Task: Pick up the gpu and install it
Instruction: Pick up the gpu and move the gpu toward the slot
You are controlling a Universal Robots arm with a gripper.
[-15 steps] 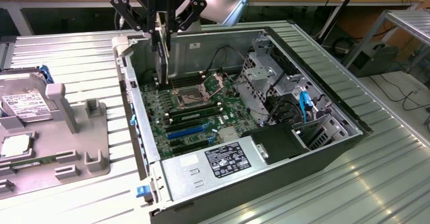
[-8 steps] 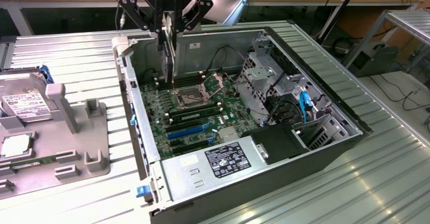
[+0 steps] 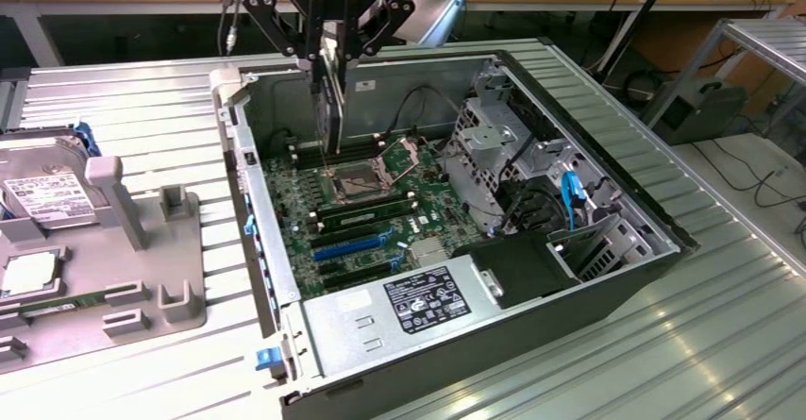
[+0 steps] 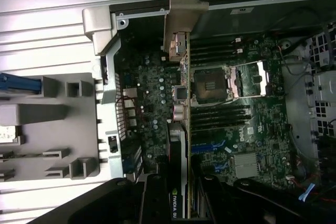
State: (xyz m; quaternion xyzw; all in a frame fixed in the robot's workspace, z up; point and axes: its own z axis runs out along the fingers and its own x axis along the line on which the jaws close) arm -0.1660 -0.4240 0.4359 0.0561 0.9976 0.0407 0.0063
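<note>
My gripper (image 3: 330, 47) hangs over the back part of the open computer case (image 3: 302, 330) and is shut on the gpu (image 3: 332, 109). The gpu is a thin dark card held on edge, pointing down toward the motherboard (image 3: 296, 198), with its lower end just above the CPU socket (image 3: 359, 179). In the wrist view the gpu (image 4: 177, 145) runs edge-on from between my black fingers (image 4: 157, 198), and its silver bracket (image 4: 184, 14) sits at the far end near the case wall. The blue expansion slots (image 3: 353, 245) lie further along the board, apart from the card.
A grey fixture tray (image 3: 151, 269) at the exterior view's left carries a silver drive (image 3: 44, 198) and a chip (image 3: 32, 274). Inside the case stand a drive cage (image 3: 504, 146), cables (image 3: 569, 198) and a labelled power supply (image 3: 422, 307). Ribbed metal tabletop (image 3: 655, 344) surrounds the case.
</note>
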